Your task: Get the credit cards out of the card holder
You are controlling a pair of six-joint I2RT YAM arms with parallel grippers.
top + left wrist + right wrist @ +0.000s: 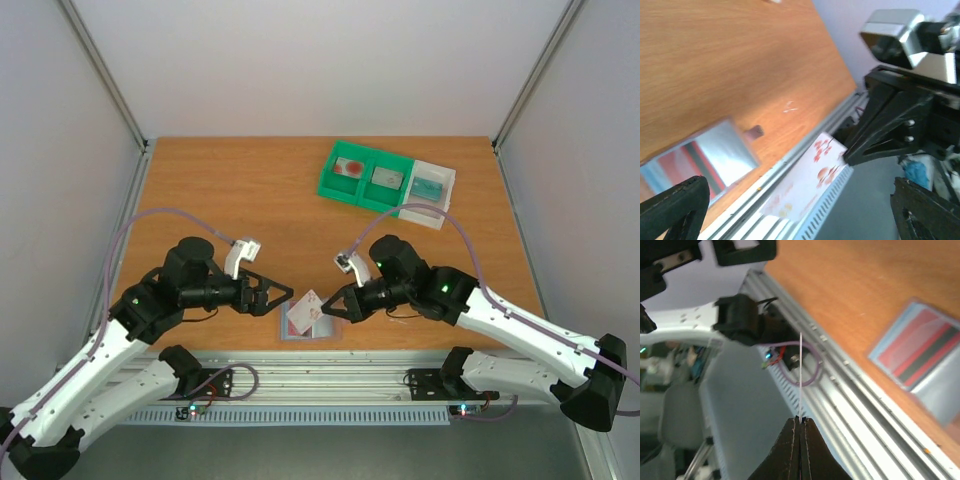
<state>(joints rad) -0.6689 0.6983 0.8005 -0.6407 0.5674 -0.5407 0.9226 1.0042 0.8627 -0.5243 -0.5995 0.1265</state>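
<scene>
The light blue-grey card holder (322,332) lies open on the wood near the table's front edge. A red and dark striped card (920,347) shows in one of its pockets. My right gripper (326,310) is shut on a whitish credit card with red blotches (812,175), lifted off the holder and seen edge-on (800,375) in the right wrist view. My left gripper (280,300) stands wide open just left of that card, nothing between its fingers (675,207). The holder (715,155) lies below them.
A green and white compartment tray (402,160) stands at the back right with a red-blotched card (350,167), a greyish card (387,178) and a teal one (430,187) in it. The aluminium rail (400,360) runs along the table's front edge, nearer my bases than both grippers.
</scene>
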